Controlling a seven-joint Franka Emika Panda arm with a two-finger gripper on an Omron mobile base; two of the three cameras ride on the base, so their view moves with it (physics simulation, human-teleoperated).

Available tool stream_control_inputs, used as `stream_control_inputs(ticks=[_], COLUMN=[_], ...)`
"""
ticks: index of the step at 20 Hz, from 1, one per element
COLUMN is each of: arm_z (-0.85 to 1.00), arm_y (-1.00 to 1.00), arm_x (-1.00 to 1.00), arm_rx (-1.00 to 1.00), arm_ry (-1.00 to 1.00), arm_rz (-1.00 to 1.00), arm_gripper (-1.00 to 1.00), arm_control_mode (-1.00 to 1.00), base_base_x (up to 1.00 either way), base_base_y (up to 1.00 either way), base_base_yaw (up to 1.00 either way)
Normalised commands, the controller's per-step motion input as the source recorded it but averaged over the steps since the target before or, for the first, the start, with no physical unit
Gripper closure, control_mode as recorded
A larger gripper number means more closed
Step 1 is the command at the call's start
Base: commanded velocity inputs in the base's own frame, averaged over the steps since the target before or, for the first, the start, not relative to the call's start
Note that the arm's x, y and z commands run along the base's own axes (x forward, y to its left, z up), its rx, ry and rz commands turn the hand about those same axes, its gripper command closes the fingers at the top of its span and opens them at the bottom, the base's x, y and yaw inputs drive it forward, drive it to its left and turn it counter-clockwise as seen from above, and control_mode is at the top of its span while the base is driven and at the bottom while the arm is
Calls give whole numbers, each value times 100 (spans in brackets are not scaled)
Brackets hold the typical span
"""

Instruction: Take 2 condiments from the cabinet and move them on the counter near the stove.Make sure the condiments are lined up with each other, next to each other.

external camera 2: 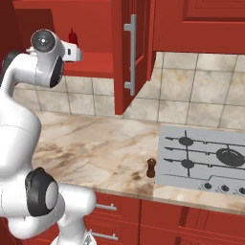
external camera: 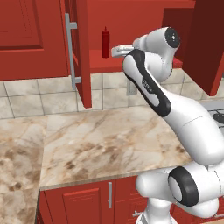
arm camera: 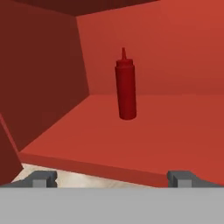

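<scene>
A slim red squeeze bottle stands upright on the red shelf inside the open cabinet; it also shows as the bottle and the bottle in the base views. My gripper hovers just in front of the shelf's edge, open and empty, facing the bottle from a short distance. A dark brown shaker stands upright on the counter, right beside the left edge of the stove.
The cabinet's open door with its long silver handle hangs over the counter between the shelf and the stove. Another open door hangs to the left of my arm. Lower cupboards run under the counter edge.
</scene>
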Motion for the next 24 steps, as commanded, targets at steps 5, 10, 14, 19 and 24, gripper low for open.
stream_control_inputs(ticks=[5, 10, 14, 19, 24], arm_z=[0, 0, 0, 0, 0], arm_y=[13, 9, 3, 14, 10], arm_x=[18, 18, 20, 15, 15], arm_rx=[-9, -5, 0, 0, 0], arm_ry=[0, 0, 0, 0, 0], arm_rz=[-5, -5, -5, -4, -2], arm_gripper=[-100, -100, -100, -100, -100], arm_control_mode=[-100, -100, -100, -100, -100], base_base_x=[0, 0, 0, 0, 0], base_base_y=[0, 0, 0, 0, 0], base_base_yaw=[0, 0, 0, 0, 0])
